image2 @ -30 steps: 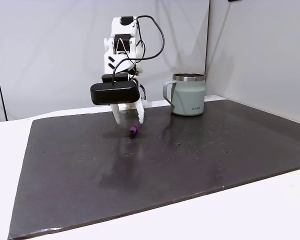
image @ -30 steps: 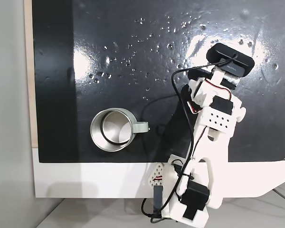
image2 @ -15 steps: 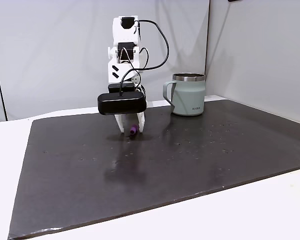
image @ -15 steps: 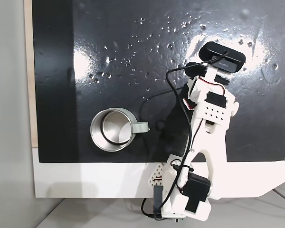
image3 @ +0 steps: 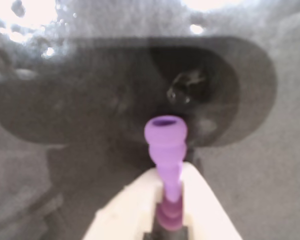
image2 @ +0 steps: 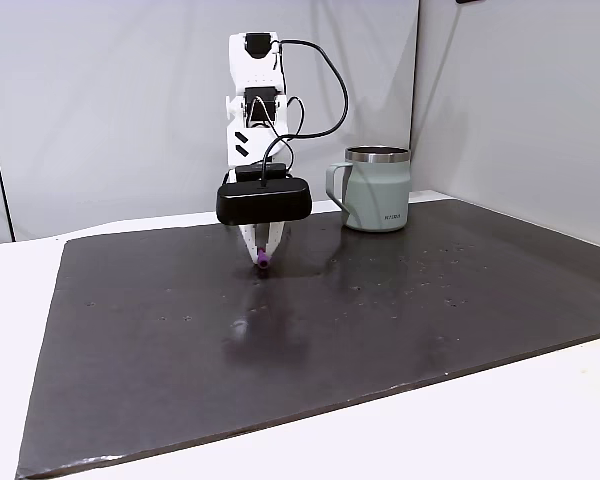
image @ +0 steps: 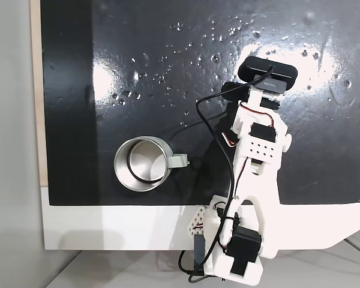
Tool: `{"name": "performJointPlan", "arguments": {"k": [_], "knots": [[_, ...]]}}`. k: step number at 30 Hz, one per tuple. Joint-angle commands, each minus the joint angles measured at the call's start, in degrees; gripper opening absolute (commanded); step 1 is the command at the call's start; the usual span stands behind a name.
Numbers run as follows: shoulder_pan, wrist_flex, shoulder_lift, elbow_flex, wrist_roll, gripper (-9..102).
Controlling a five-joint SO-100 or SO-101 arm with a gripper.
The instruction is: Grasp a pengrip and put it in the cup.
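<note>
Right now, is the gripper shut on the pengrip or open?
Shut on it: the wrist view shows the gripper pinching the purple pengrip between both white fingers.

A glossy black mat (image2: pixel 400 320) speckled with small droplets covers a white desk (image2: pixel 540 420), grey wall panels (image2: pixel 110 100) standing behind.

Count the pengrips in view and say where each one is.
1. The pengrip is pinched between the tips of the claw, just above the black mat, apart from the cup. The arm may hide others.
</note>
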Motion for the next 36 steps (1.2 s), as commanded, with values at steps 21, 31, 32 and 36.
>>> {"name": "performJointPlan", "arguments": {"k": [21, 31, 32, 36], "knots": [[-20.92, 42.28, 45.0, -14.06, 30.85, 0], [-39.29, 53.09, 47.81, -23.2, 54.49, 0], [-41.31, 52.91, 47.64, -23.38, 56.51, 0], [-46.41, 50.27, 45.18, -23.47, 63.63, 0]]}}
